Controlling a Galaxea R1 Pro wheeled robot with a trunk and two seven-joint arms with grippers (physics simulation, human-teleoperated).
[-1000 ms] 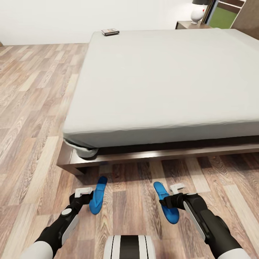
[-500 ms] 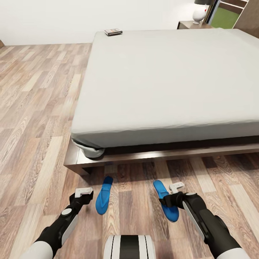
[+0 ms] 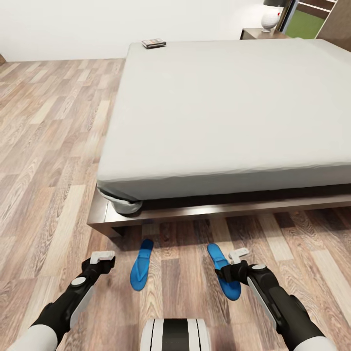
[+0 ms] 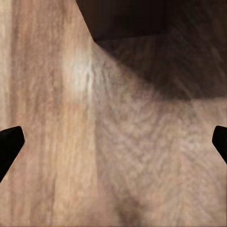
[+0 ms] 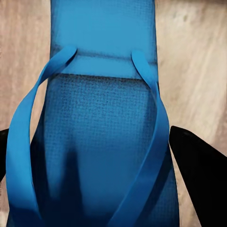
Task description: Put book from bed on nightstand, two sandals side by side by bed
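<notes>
Two blue sandals are in front of the foot of the bed, well apart, with a strip of bare planks between them. The left sandal is sitting free, untouched. The right sandal is in the right gripper, whose fingers are spread wide on either side of the sole in the right wrist view, straps showing between them; already held as far as I can tell. The left gripper is hovering over bare floor just left of the left sandal, and in the left wrist view its fingertips are sitting at the frame edges, so it is wide open and holding nothing.

Step in hand, my guess: backing the left gripper away from the left sandal, with the right one still to be set beside it. To do it well, clearing the left sandal without nudging it, then setting the right one down parallel to the other, toes the same way, close to the bed base.

One book is resting at the far corner of the mattress, not moved yet. One nightstand is showing beyond the bed, with one white lamp on it.
</notes>
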